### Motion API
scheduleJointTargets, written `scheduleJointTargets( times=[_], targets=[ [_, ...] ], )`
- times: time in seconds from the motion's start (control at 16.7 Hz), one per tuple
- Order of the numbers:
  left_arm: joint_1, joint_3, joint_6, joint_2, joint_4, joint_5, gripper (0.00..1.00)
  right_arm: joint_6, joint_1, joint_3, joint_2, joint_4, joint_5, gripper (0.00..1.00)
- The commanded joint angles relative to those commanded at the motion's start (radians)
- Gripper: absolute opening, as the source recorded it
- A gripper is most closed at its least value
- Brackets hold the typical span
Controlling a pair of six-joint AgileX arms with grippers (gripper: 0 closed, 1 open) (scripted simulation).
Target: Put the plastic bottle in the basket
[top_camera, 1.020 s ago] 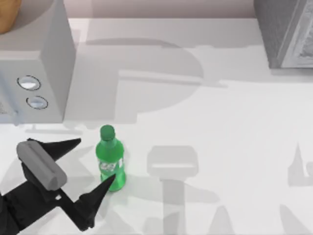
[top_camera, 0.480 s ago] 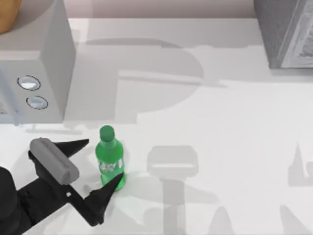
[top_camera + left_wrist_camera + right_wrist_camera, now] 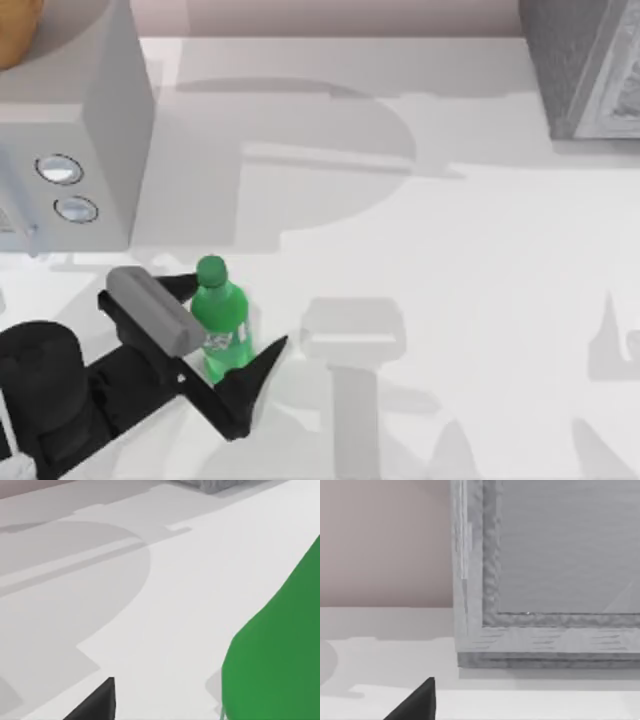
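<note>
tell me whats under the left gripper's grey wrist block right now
Seen from above, the grey block of the left gripper overlaps the plastic bottle at its shoulder. The bottle's left side and the table below are covered.

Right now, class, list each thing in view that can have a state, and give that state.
Bottle: upright on the table, cap on, between the left gripper's fingers.
Left gripper: open, fingers either side of the bottle.
Microwave: door shut.
</note>
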Motion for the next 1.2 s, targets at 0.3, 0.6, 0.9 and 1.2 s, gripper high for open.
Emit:
scheduleJointTargets(
  times=[0.3, 0.6, 0.9, 1.2],
  targets=[
    [-0.008, 0.008, -0.002, 0.007, 0.0, -0.008, 1.0, 0.0, 0.0, 0.0, 0.0, 0.0, 0.0, 1.0],
    [-0.008, 0.008, -0.002, 0.007, 0.0, -0.008, 0.7, 0.0, 0.0, 0.0, 0.0, 0.0, 0.0, 1.0],
    [-0.008, 0.008, -0.002, 0.007, 0.0, -0.008, 0.32, 0.0, 0.0, 0.0, 0.0, 0.0, 0.0, 1.0],
    [-0.008, 0.008, -0.002, 0.007, 0.0, -0.008, 0.0, 0.0, 0.0, 0.0, 0.0, 0.0, 0.0, 1.0]
  ],
)
